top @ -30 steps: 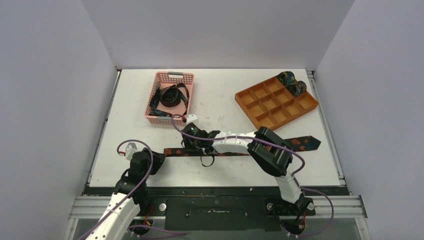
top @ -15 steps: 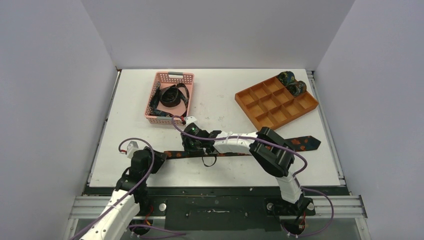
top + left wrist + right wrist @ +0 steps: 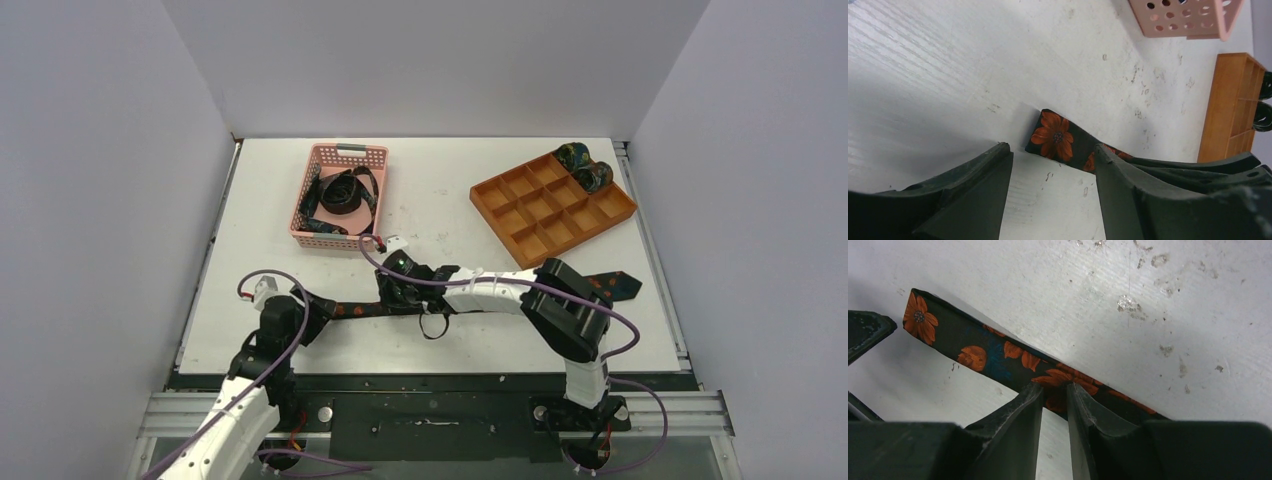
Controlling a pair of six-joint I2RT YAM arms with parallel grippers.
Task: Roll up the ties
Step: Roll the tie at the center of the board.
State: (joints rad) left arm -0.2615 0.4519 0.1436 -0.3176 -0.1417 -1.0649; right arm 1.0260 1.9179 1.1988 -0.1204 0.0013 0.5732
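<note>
I have the tie (image 3: 355, 309) lying flat near the table's (image 3: 440, 190) front edge, its long axis running left to right: narrow end toward the left edge, wide end by the right edge. My right gripper (image 3: 1054, 390) is over the strip a little way in from the narrow end, fingers nearly together with the cloth beneath them. My left gripper (image 3: 1053, 149) has its jaws apart and nothing in them. The narrow end lies just ahead of its gap. So the left arm is nearer the end where I judge the roll should start. Two rolls (image 3: 583, 165) sit in the tray's (image 3: 545, 210) far corner.
</note>
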